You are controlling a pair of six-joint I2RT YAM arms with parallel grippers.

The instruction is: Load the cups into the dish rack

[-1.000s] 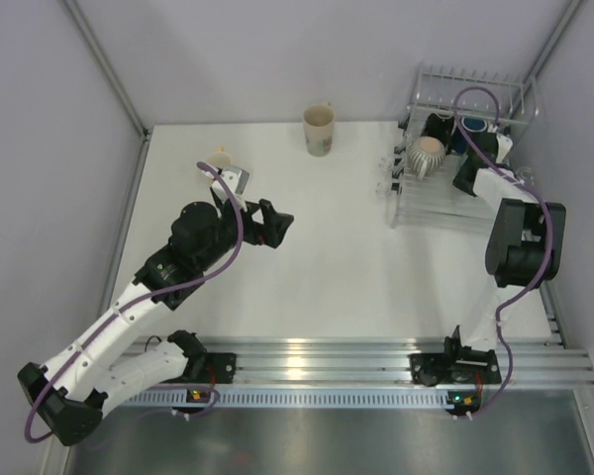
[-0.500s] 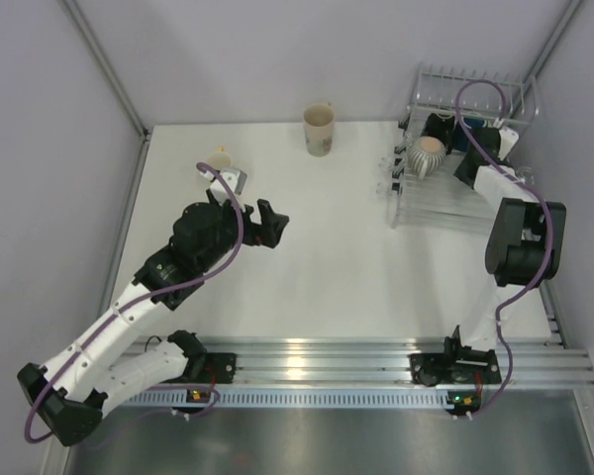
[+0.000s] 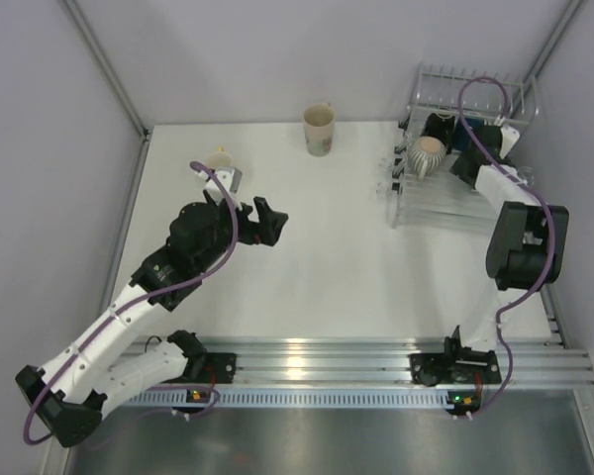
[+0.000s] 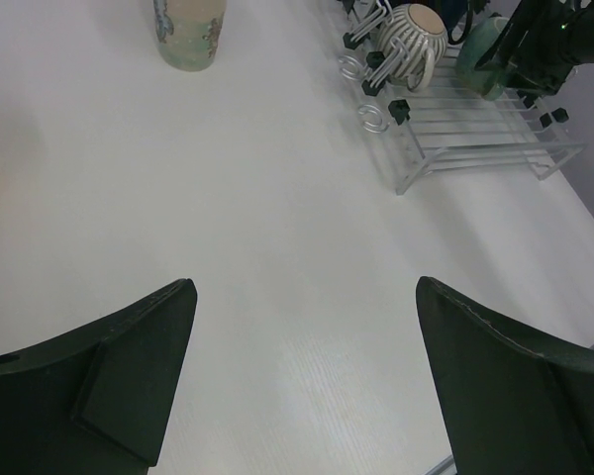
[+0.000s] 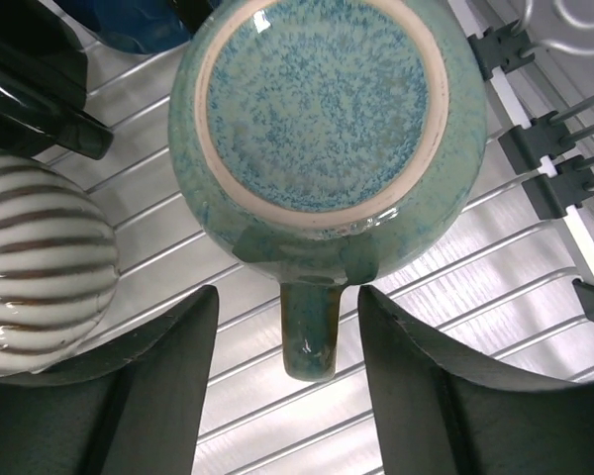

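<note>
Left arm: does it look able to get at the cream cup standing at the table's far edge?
Probably yes. The left gripper hangs over bare table with jaws wide open, roughly facing the cream cup, which stands upright and alone; nothing lies between them. The yellow cup sits off to the side.

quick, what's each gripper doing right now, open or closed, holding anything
left gripper: open, empty
right gripper: open, flanking the handle of the teal mug, not gripping it
</note>
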